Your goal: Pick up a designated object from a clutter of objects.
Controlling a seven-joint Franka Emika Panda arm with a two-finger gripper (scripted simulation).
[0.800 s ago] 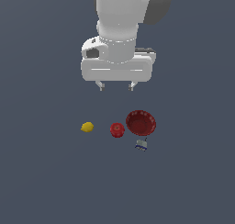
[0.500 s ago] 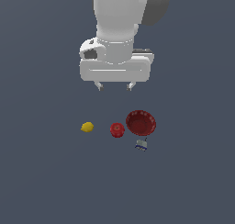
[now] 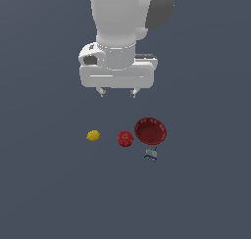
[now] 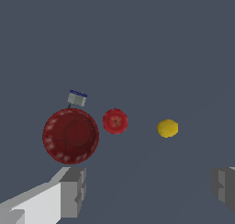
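Observation:
The small yellow lemon (image 3: 93, 135) lies on the grey floor at the exterior view's left end of a short row; it also shows in the wrist view (image 4: 167, 128). Beside it lie the red apple (image 3: 125, 138), the ribbed red bowl (image 3: 150, 131) and the tiny blue-and-white box (image 3: 151, 155). They show in the wrist view too: apple (image 4: 114, 121), bowl (image 4: 70, 136), box (image 4: 77, 98). My gripper (image 3: 116, 92) hangs open and empty well above the row, roughly over the gap between lemon and apple. Its grey fingertips (image 4: 73, 191) frame the wrist view, spread wide.
The plain dark grey surface (image 3: 49, 194) runs in every direction around the row of items. No other objects or edges show.
The gripper has shifted slightly toward the exterior view's left and stays open. The lemon, apple, bowl and box have not moved.

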